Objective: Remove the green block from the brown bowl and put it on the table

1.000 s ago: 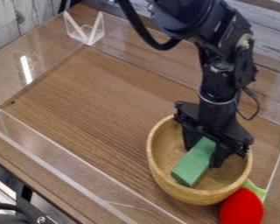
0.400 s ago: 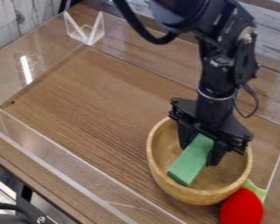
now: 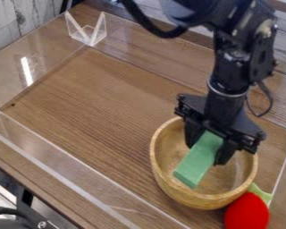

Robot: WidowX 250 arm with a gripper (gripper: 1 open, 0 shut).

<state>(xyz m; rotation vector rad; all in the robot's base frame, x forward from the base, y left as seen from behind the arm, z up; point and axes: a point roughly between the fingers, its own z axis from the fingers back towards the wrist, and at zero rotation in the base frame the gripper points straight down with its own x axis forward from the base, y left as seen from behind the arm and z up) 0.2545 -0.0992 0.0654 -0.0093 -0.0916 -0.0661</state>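
One block (image 3: 197, 164), plain light green, hangs tilted in the gripper (image 3: 217, 140), whose black fingers are clamped on its upper end while its lower end slants down toward the bowl's near-left inner wall. Compared with a second ago, the gripper has risen a little above the bowl (image 3: 168, 175), and the block has come up with it: its lower end, which earlier lay deeper against the bowl's floor, now sits higher, though whether it has cleared the wood completely I cannot tell. The arm's upper links have also shifted slightly right of where they were over the bowl. The block remains inside the bowl's rim, not yet over the desk (image 3: 97, 98). The bowl itself has kept its place near the desk's near-right corner. Just beside the bowl, at its near-right edge, lies a red round toy (image 3: 245, 215) with a green stem pointing toward the bowl. Low clear walls (image 3: 38, 152) border the desk left of the bowl and along the near side, and far from the bowl, past the back-left wall, stands a small clear bracket (image 3: 86, 30).
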